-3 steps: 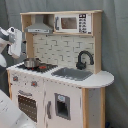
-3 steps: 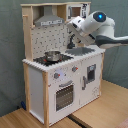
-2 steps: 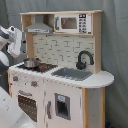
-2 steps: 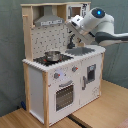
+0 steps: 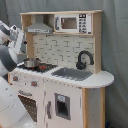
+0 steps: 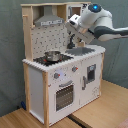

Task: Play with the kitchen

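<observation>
There's the kitchen (image 5: 62,75), one toy unit of pale wood and white panels, standing on a wooden floor (image 6: 100,112) against a grey backdrop in both exterior views. Count along its top: one grey hood (image 5: 40,27) over the hob (image 5: 40,66), and one microwave (image 5: 72,22) beside the hood, over the sink side. On the hob sits one small metal pot (image 6: 51,55), the only loose item I can spot. Next to the hob, one sink (image 5: 74,73) with one black tap (image 5: 84,59) curling over it. Below the counter, one oven door (image 6: 65,95) under the hob and one narrower door (image 6: 90,75) under the sink; I make out two knobs (image 6: 56,76) above the oven in the second exterior view, though they are small. The one white arm (image 6: 100,22) reaches in front of the sink side in the second exterior view, covering the microwave there, and its end (image 6: 71,37) hangs in front of the kitchen. The claw is spread. In the first exterior view the arm bulks up beside the hob end, cut off by the frame edge.
</observation>
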{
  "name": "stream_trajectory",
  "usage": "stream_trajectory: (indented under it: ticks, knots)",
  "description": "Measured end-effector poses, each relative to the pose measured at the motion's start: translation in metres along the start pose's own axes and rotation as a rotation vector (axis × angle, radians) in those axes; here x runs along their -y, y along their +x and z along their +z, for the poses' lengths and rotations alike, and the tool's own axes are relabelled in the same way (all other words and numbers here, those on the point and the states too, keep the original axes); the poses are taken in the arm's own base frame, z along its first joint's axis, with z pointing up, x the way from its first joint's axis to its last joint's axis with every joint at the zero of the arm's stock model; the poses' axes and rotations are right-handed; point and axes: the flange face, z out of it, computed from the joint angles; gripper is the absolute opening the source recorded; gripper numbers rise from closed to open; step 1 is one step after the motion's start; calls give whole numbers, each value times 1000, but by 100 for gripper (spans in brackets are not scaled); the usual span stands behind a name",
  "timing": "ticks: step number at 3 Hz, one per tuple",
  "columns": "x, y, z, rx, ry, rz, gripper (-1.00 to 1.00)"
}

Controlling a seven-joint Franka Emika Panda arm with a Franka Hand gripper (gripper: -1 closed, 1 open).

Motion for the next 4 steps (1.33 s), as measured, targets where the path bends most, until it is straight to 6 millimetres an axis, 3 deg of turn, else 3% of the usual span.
stream_trajectory:
  ticks: [2,4]
  knots:
    - [-17,7,13,-3,159,-21,100]
    - [-21,10,30,-23,313,-61,100]
